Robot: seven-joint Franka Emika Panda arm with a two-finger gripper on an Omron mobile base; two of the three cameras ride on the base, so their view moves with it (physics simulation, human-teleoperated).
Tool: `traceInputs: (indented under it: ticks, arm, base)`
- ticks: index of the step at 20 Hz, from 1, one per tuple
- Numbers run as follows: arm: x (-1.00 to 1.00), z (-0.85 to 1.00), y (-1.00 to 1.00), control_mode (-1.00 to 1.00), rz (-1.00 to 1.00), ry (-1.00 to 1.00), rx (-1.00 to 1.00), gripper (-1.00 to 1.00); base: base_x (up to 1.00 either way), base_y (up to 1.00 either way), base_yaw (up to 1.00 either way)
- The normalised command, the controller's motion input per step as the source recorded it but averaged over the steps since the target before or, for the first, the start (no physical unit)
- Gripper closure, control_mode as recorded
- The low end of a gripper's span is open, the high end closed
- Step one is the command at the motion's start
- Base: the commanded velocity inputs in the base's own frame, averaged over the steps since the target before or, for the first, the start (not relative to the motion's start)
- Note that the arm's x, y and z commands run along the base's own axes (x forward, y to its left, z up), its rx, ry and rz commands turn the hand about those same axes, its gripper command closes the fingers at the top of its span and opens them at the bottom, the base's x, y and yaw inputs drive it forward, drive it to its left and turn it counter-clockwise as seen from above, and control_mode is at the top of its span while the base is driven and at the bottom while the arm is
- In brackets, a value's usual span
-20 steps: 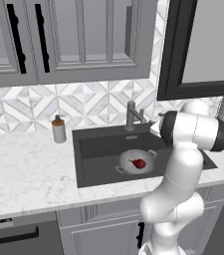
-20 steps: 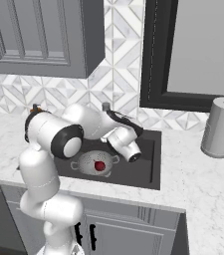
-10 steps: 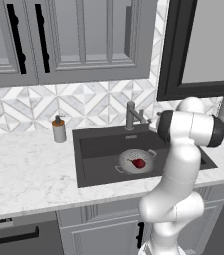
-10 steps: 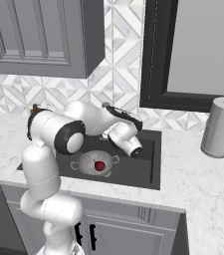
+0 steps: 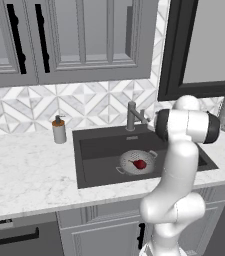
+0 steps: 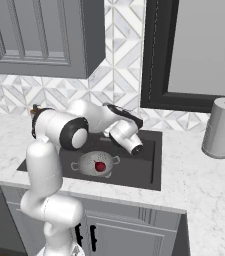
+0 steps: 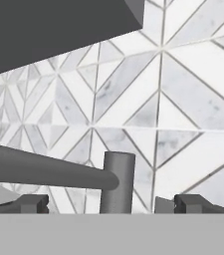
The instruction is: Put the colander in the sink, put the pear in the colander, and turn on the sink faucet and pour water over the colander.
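Two of three steps look done: colander (image 5: 136, 162) sits in the sink (image 5: 94, 150) with the pear (image 5: 140, 164) inside it. Claw (image 7: 103, 203) is spread wide, its tips either side of the sink faucet (image 7: 117, 182) post. Risks: closing on the post instead of the side lever, so no water; or the spout swinging off, so the stream misses the colander.

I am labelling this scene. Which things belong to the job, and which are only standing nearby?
Job: colander in the sink, pear inside it, sink faucet, gripper.
Nearby: soap pump bottle, paper towel roll, upper cabinets.
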Motion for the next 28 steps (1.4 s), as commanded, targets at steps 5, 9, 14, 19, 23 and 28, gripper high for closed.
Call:
traceInputs:
  ticks: [5,9,14,19,23,28]
  arm:
    - [0.19,-0.18,0.01,-1.0,0.0,0.0,0.0,-1.0]
    - [0.27,-0.1,0.01,-1.0,0.0,0.0,0.0,-1.0]
    - [0.35,-0.05,0.0,-1.0,0.0,0.0,0.0,-1.0]
    - [0.32,-0.03,0.0,-1.0,0.0,0.0,0.0,-1.0]
    - [0.27,-0.01,0.0,-1.0,0.0,0.0,0.0,-1.0]
    - [0.28,-0.06,0.0,-1.0,-0.02,0.0,0.0,-1.0]
  base:
    - [0.0,0.0,0.0]
    - [0.0,0.0,0.0]
    - [0.0,0.0,0.0]
    - [0.0,0.0,0.0]
    - [0.0,0.0,0.0]
    - [0.0,0.0,0.0]
